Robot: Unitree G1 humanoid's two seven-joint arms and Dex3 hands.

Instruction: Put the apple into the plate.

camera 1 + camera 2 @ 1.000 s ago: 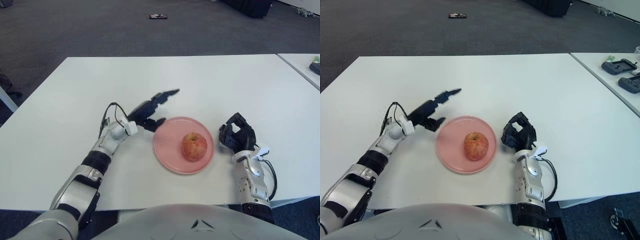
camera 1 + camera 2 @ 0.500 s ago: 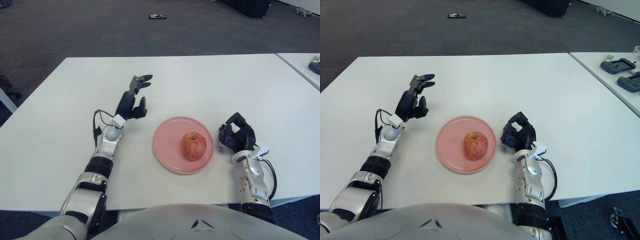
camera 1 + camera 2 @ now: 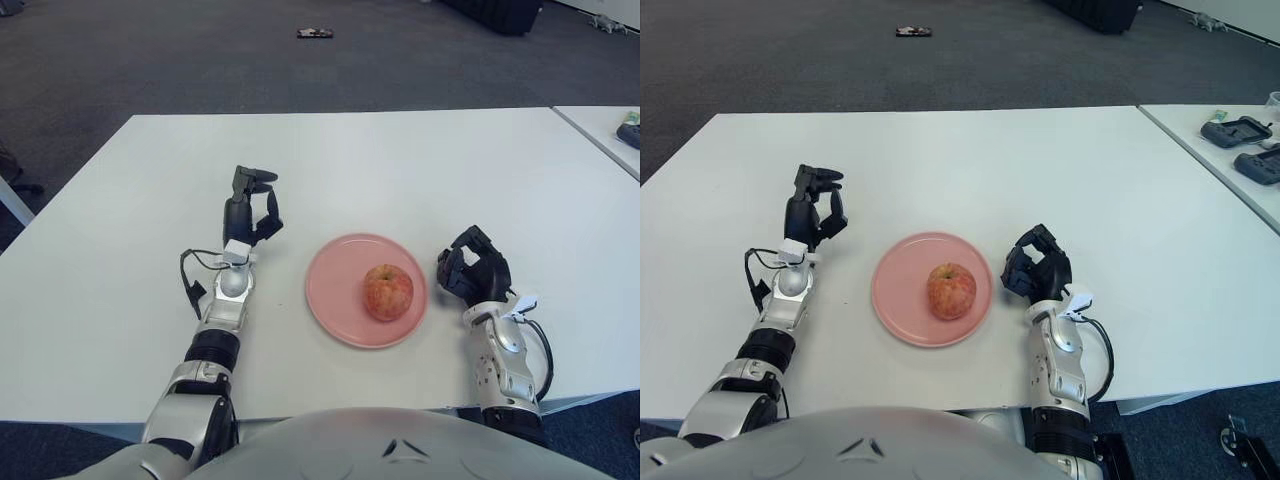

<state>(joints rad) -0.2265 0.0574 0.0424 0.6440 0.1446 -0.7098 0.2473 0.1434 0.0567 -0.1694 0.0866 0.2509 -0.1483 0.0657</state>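
Apple [image 3: 388, 292] sits on the plate [image 3: 335, 300] near the desk [image 3: 400, 160] front edge; left hand [image 3: 250, 205] mostly closed, empty; right hand [image 3: 472, 267] curled, empty

Even, bright overhead light fills both views, leaving the broad white rectangular table [image 3: 400, 170] nearly shadowless and slightly washed out. Only soft, faint shadows sit under the round pink plate [image 3: 335, 300] at centre. The dark grey carpeted floor [image 3: 200, 60] across the top stays dimmer. Focus is sharp throughout, without glare.
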